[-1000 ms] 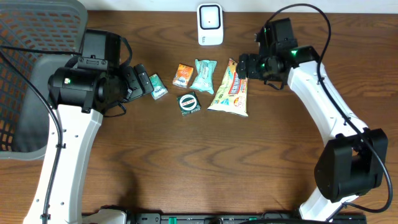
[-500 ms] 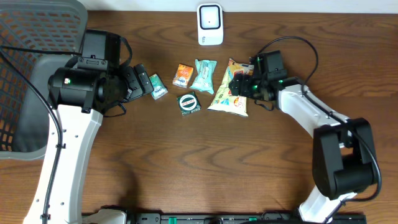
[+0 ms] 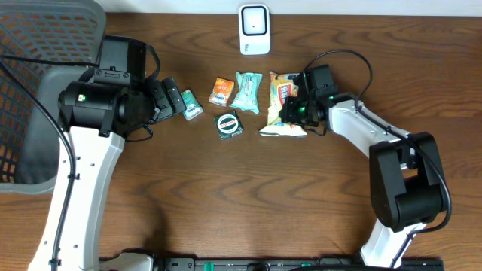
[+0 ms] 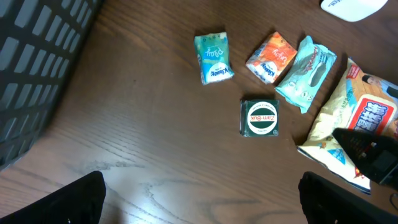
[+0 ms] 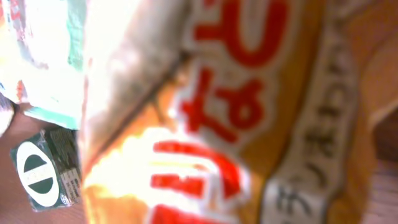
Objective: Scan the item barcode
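A yellow-orange snack bag [image 3: 280, 89] with red lettering lies right of centre, bunched up under my right gripper [image 3: 292, 111], which is shut on it. The bag [image 5: 236, 112] fills the right wrist view, so the fingers are hidden there. In the left wrist view the bag [image 4: 348, 118] shows at the right edge, with the dark right gripper [image 4: 373, 155] on it. The white scanner [image 3: 254, 30] stands at the table's back edge. My left gripper [image 3: 175, 98] hangs open over the left of the table, its fingers [image 4: 68, 202] wide apart over bare wood.
A row of small items lies between the arms: a green-white pack [image 3: 190, 105], an orange pack [image 3: 221, 90], a teal packet [image 3: 246, 92] and a dark green square box [image 3: 229, 125]. A grey mesh basket [image 3: 45, 45] stands at the far left.
My right gripper came down from above the table onto the snack bag and shut on it. The bag has bunched up and turned more upright. The left arm has not moved.
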Tool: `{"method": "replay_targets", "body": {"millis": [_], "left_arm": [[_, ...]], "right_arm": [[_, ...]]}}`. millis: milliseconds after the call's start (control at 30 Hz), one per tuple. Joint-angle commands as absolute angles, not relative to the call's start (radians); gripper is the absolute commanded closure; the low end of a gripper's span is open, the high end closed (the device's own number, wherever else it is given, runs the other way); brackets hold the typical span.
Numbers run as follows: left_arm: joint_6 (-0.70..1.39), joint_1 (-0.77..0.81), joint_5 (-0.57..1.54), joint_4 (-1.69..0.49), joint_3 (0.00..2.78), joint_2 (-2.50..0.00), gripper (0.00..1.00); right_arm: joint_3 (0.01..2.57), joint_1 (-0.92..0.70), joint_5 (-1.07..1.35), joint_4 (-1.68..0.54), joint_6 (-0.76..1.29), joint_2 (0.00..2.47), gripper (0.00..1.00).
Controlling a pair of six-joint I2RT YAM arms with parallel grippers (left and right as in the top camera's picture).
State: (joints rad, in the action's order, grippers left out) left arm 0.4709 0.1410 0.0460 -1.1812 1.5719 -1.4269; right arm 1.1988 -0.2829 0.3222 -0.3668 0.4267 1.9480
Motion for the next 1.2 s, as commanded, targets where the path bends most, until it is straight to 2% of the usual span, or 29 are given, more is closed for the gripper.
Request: {"method": "replay_targets", "body": {"millis": [0, 167, 500, 567, 667, 733, 1167], "left_arm": [[0.465, 0.139, 0.036, -1.185, 1.581, -1.422, 0.02], [0.465, 0.139, 0.036, -1.185, 1.581, -1.422, 0.02], [0.465, 0.139, 0.036, -1.185, 1.581, -1.422, 0.02], [0.465, 0.139, 0.036, -1.185, 1.581, -1.422, 0.02], [0.465, 0.139, 0.036, -1.185, 1.581, -1.422, 0.02], [0.465, 0.139, 0.036, -1.185, 1.581, -1.422, 0.02], [0.465, 0.139, 0.036, -1.185, 1.581, -1.422, 0.03]], "right_arm": [[1.239, -0.276, 0.298, -0.423, 0.326, 1.917, 0.99], [1.31, -0.277, 0.174, -0.53, 0.274, 1.86, 0.99], [1.346, -0.341, -0.335, -0.656, 0.176, 1.806, 0.99], [1.346, -0.364, -0.482, -0.664, 0.15, 1.806, 0.99], [1.346, -0.431, -0.836, -0.659, 0.122, 1.807, 0.99], [1.346, -0.465, -0.924, -0.658, 0.098, 1.81, 0.99], [1.316, -0.542, -0.773, -0.728, 0.069, 1.959, 0.99]]}}
